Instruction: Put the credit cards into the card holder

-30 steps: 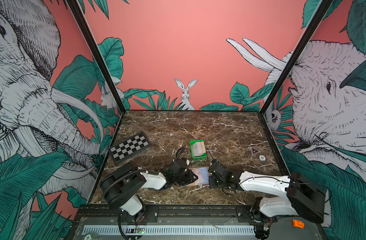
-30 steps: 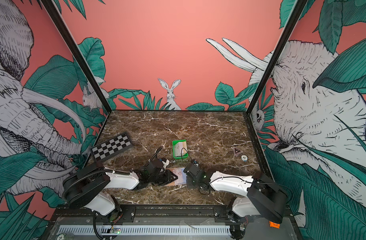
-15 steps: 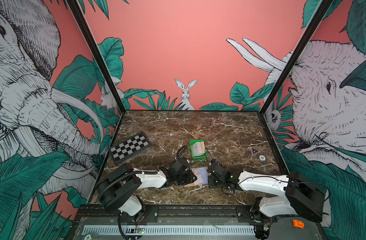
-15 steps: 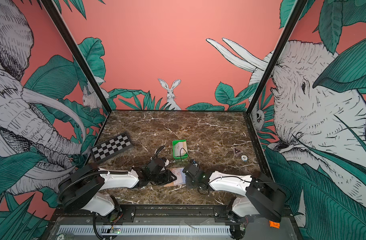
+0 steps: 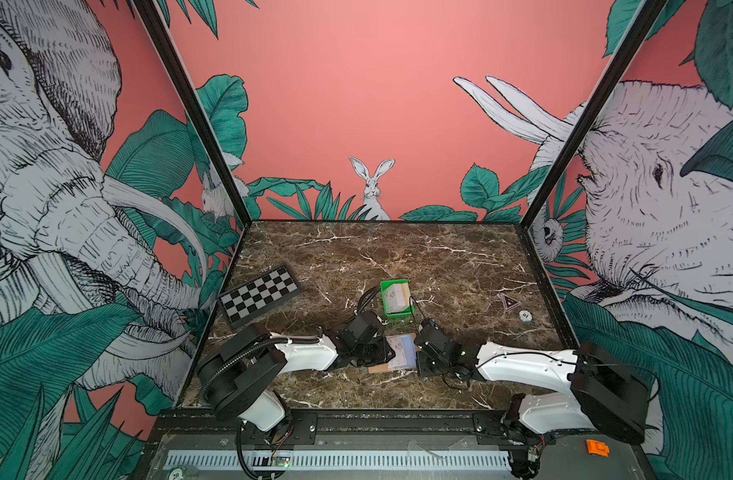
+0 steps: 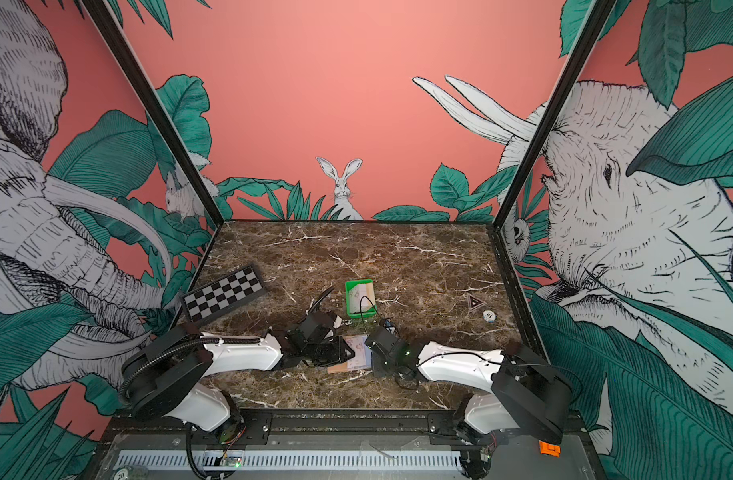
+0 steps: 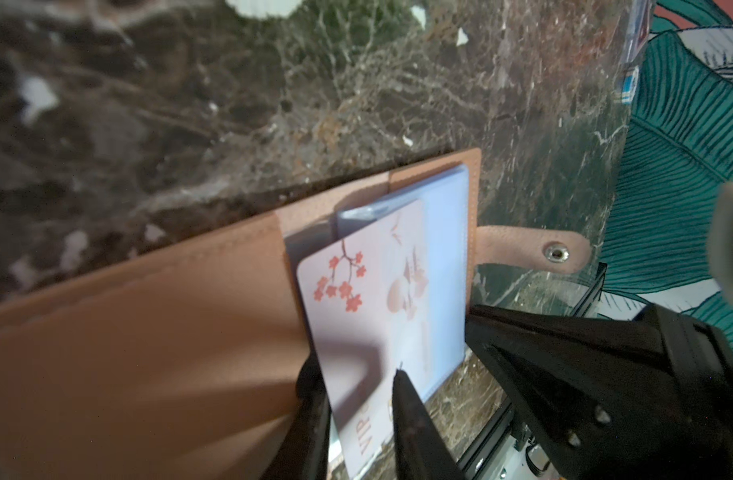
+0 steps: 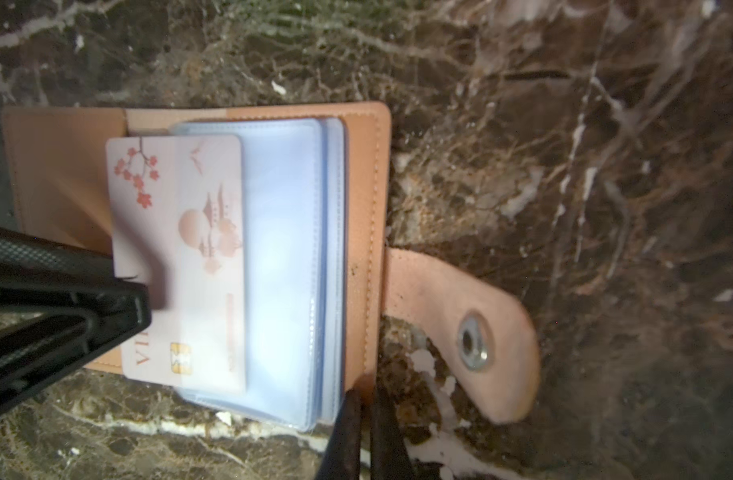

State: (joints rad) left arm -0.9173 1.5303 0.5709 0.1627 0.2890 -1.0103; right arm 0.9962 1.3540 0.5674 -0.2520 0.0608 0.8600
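Note:
The tan card holder [image 8: 364,187] lies open on the marble near the front edge, its clear bluish sleeves [image 8: 290,249] showing; both top views show it between the two arms [image 5: 377,369] [image 6: 337,369]. My left gripper [image 7: 356,399] is partly open around a whitish credit card [image 7: 369,291] with pink blossoms. The card's far side lies under the top sleeve [image 8: 182,232]. My right gripper [image 8: 364,419] is shut on the holder's cover at its near corner, beside the snap strap [image 8: 472,340]. More credit cards [image 5: 396,297] stand in a green tray [image 5: 398,314] behind.
A small chessboard [image 5: 260,294] lies at the left wall. A round poker chip [image 5: 525,316] and a dark triangular piece [image 5: 509,302] sit at the right. Cables from both wrists loop up near the green tray.
My left gripper has turned a little. The right arm has stayed where it was.

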